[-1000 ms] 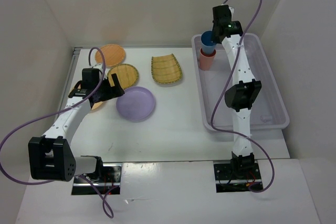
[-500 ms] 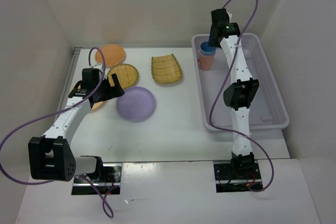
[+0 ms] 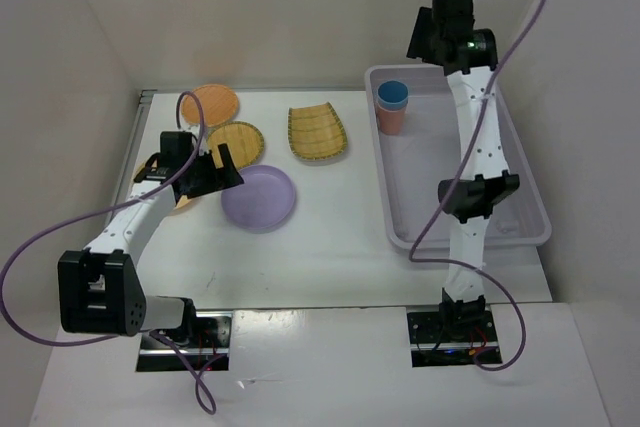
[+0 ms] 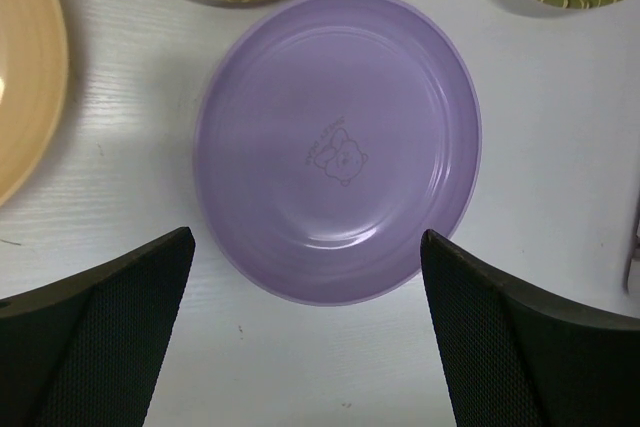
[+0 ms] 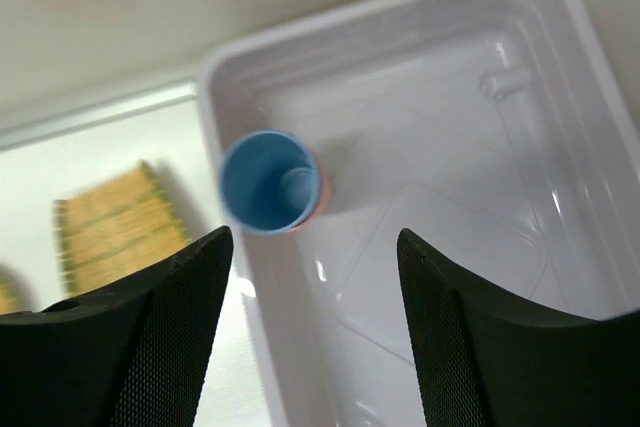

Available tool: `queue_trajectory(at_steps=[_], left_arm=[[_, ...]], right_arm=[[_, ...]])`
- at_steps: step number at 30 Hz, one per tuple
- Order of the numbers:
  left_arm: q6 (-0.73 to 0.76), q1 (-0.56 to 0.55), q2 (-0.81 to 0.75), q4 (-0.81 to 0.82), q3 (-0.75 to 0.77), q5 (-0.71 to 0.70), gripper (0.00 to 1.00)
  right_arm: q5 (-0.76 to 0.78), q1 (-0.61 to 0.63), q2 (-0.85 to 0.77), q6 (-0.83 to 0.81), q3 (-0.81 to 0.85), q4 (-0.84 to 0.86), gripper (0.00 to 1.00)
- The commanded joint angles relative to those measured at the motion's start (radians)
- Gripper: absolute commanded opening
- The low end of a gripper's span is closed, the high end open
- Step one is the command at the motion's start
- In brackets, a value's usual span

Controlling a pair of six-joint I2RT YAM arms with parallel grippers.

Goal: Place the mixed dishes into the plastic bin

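Top view: a second ago the right gripper [image 5: 312, 234] was low at the cups. Now it has gone up above the bin [image 3: 425, 182], and its jaws have let go, with nothing in them. The blue cup [image 3: 392, 94] stands upright inside the coral cup [image 3: 390, 119], in the bin's far left corner. The left gripper [image 4: 305, 239] has not moved. It hangs with jaws wide apart over the purple plate [image 4: 338, 157], which lies flat on the bench [image 3: 330, 237], left of its middle.
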Motion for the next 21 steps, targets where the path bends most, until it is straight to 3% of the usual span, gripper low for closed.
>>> queue_trajectory(at_steps=[1,10,12,15,16,19,21], left_arm=[[0.027,0.014,0.031,-0.033,-0.002,0.069,1.0],[-0.103,0.014,0.005,-0.024,-0.059,-0.151,1.0],[-0.141,-0.009,0.014,0.008,-0.073,-0.211,1.0],[-0.166,-0.027,0.014,0.038,-0.097,-0.246,1.0],[-0.175,-0.036,0.014,0.047,-0.111,-0.247,1.0],[-0.175,-0.046,0.014,0.076,-0.123,-0.289,0.96],[-0.175,-0.056,0.045,0.076,-0.123,-0.303,0.95]], right_arm=[[-0.038,0.026,-0.192,-0.008,0.01,-0.035,0.72],[-0.069,0.214,-0.381,-0.017,-0.183,-0.042,0.72],[-0.015,0.265,-0.434,-0.017,-0.243,-0.022,0.75],[0.017,0.322,-0.558,-0.017,-0.445,0.064,0.78],[0.017,0.333,-0.609,-0.017,-0.529,0.183,0.78],[-0.116,0.333,-0.816,-0.038,-0.975,0.454,0.78],[-0.229,0.333,-0.893,-0.014,-1.123,0.536,0.8]])
